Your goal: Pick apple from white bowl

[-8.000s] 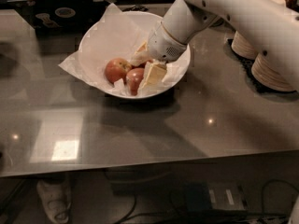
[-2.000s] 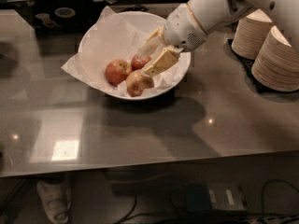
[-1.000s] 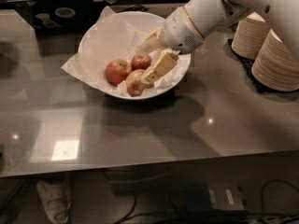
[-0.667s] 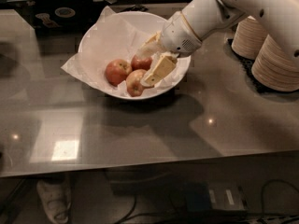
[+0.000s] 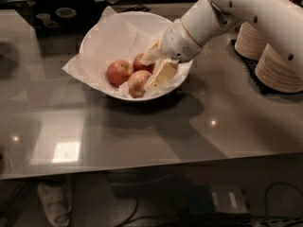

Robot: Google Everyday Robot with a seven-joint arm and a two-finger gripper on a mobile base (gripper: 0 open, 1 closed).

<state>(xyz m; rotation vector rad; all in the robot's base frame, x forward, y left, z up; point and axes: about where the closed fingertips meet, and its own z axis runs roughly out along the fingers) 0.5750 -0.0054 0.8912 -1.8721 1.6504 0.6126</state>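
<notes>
The wide white bowl (image 5: 102, 30), lined with a white paper sheet, stands at the back middle of the table. Three reddish apples lie in it. The front apple (image 5: 137, 83) shows a pale patch near its stem. A second apple (image 5: 118, 72) lies to its left and a third (image 5: 141, 61) behind it. My gripper (image 5: 154, 66) reaches into the bowl from the right, open. Its lower finger (image 5: 161, 74) lies against the right side of the front apple and its upper finger (image 5: 150, 56) sits over the back apple. It holds nothing.
Stacks of small off-white disposable bowls (image 5: 277, 67) stand on a dark mat at the right edge. A dark laptop-like object (image 5: 57, 14) lies behind the bowl at the back left. The glossy grey table (image 5: 142, 136) runs to its front edge below.
Since eight seconds ago the gripper has lifted slightly from deep in the bowl and the back apple shows. Over the last second it has barely moved; the apples lie as before.
</notes>
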